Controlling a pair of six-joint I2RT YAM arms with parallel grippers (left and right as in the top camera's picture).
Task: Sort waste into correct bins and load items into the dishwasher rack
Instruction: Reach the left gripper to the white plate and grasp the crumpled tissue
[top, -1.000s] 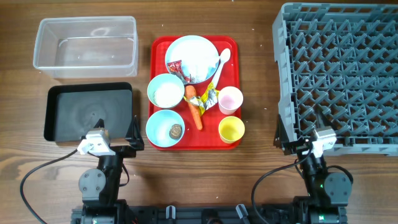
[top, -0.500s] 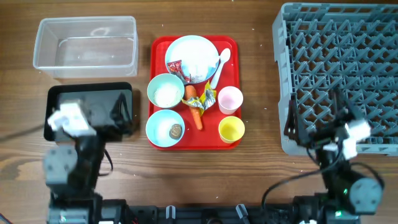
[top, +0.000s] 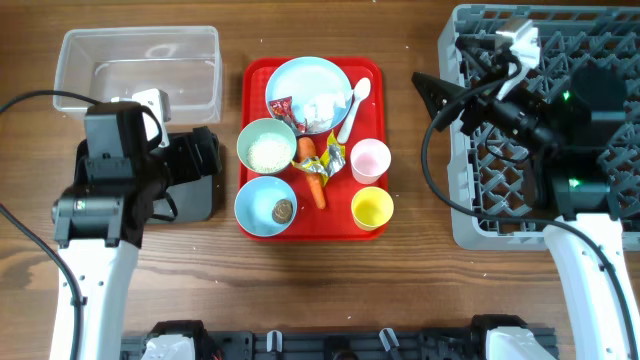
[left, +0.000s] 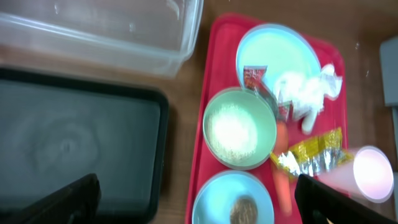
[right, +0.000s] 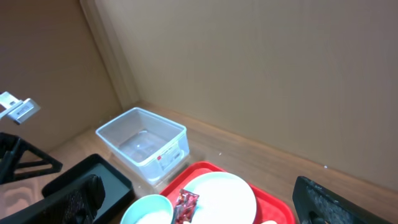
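The red tray (top: 376, 78) holds a pale-blue plate (top: 308, 80) with tissue (top: 320, 108) and a red-white wrapper (top: 283, 108). It also holds a bowl of rice (top: 266, 148), a bowl (top: 258, 205) with a brown lump (top: 284, 210), a carrot (top: 313, 178), a yellow wrapper (top: 335, 155), a white spoon (top: 355, 100), a pink cup (top: 370, 160) and a yellow cup (top: 372, 208). My left gripper (top: 207, 165) (left: 199, 205) is open and empty over the black tray (top: 195, 203). My right gripper (top: 432, 100) (right: 199, 205) is open and empty at the grey rack's (top: 600, 30) left edge.
The clear tub (top: 140, 65) stands at the back left, behind the black tray. The left arm covers most of the black tray. The right arm lies over the rack's middle. Bare wood runs between the red tray and the rack.
Both arms have risen from the table's front edge. The left one has swung over the black tray, the right one over the rack, its fingers pointing left.
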